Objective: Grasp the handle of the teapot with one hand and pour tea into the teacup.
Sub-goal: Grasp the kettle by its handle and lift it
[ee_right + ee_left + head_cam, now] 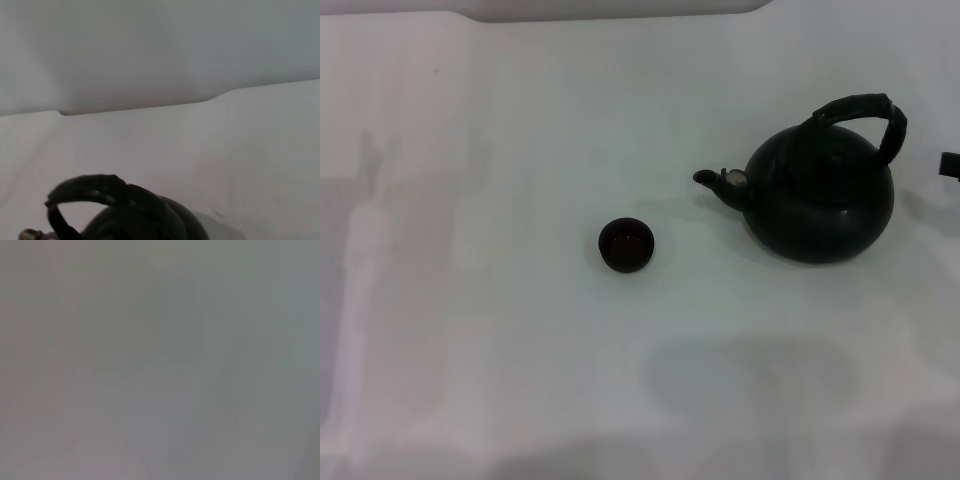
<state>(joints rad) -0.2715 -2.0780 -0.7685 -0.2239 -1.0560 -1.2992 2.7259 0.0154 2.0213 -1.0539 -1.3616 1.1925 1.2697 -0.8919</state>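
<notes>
Teapot (pixel 820 195): squat, round and black, with a dull sheen on its belly; stands upright on the white table (pixel 470 350), toward the right edge and a little past the middle of its depth.
Spout (pixel 718 183): short and curved, with a pale worn patch near its root; points toward the table's left side, in the direction of the teacup.
Lid: low dome with faint rings, seated on the pot's top under the arch; dark against dark, so its knob is hard to make out.
Handle (pixel 865 115): thick black arch with a wrapped, ridged surface, looping over the lid and leaning toward the right edge; the right wrist view shows it (pixel 95 192) close up as a lumpy, bound band above the rounded shoulder of the pot.
Teacup (pixel 625 244): 1 tiny round bowl without a handle, dark brown-black with a glossy inside; sits upright near the table's centre, left of the spout and nearer the front edge, well apart from the pot.
Table: smooth, matte white, with soft grey shadows along the left side and front edge.
Right gripper (pixel 949 164): only a small black piece shows at the right edge, just beside the pot and not touching it; cannot tell how its fingers stand.
Left gripper: out of sight; its wrist view gives only a blank grey surface.
</notes>
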